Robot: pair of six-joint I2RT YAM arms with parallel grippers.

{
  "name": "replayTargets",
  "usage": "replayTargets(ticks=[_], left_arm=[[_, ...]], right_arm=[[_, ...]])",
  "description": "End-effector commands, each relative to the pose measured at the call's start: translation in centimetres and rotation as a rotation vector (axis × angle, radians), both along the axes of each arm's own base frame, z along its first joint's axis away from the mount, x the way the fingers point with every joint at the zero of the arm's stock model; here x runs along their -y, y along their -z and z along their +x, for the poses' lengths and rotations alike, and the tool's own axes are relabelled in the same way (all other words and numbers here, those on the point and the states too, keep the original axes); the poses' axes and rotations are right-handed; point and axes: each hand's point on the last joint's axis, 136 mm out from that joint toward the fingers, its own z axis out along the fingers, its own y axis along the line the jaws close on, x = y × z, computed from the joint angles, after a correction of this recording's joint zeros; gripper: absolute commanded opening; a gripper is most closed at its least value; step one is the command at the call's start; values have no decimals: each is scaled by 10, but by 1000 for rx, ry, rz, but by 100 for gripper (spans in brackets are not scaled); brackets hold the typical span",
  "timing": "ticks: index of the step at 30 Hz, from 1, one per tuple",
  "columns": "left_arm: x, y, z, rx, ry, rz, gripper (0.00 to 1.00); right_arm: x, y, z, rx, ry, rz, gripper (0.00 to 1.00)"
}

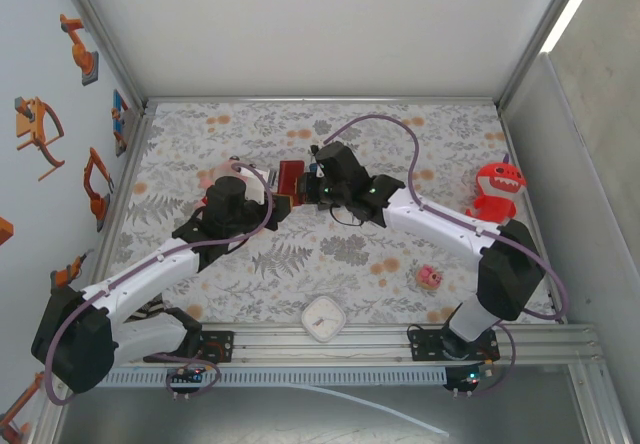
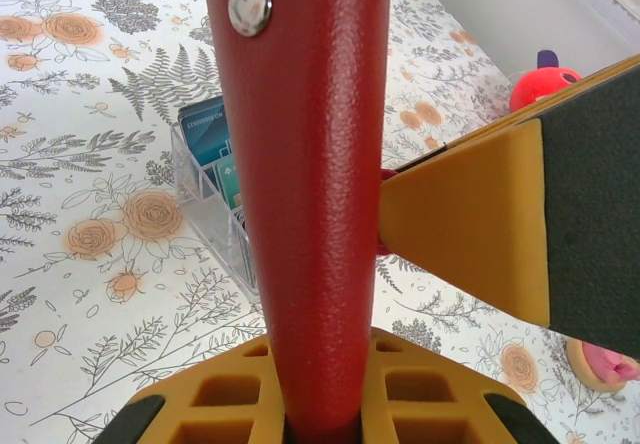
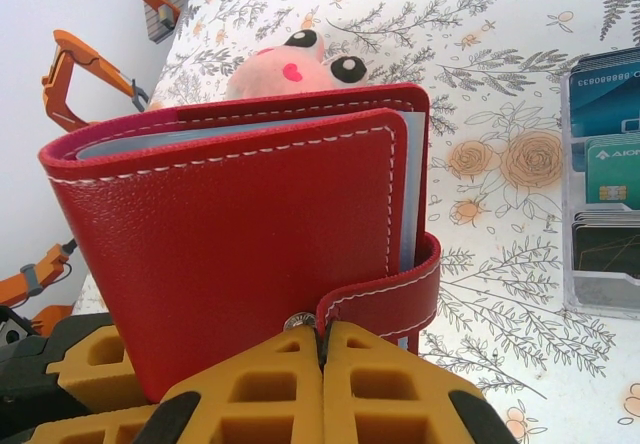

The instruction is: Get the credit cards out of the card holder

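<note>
Our right gripper has its yellow fingers pressed together, the tips right at the lower end of the snap tab. We cannot tell whether the tab is caught between them. Our left gripper pinches the card holder by one edge and holds it upright above the floral cloth. The holder is folded, with blue-grey pockets showing at its open side. Near it on the cloth stands a clear box with teal credit cards in it. A pink plush toy sits behind the holder.
</note>
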Motion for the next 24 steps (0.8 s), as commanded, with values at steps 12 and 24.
replayTargets(ticks=[12,24], left_arm=[[20,-46,-10,62,119,-112,0],[25,-67,-22,-9,178,-215,0]], right_arm=[[32,-20,3,85,10,50,0],[61,-31,-2,128,36,55,2]])
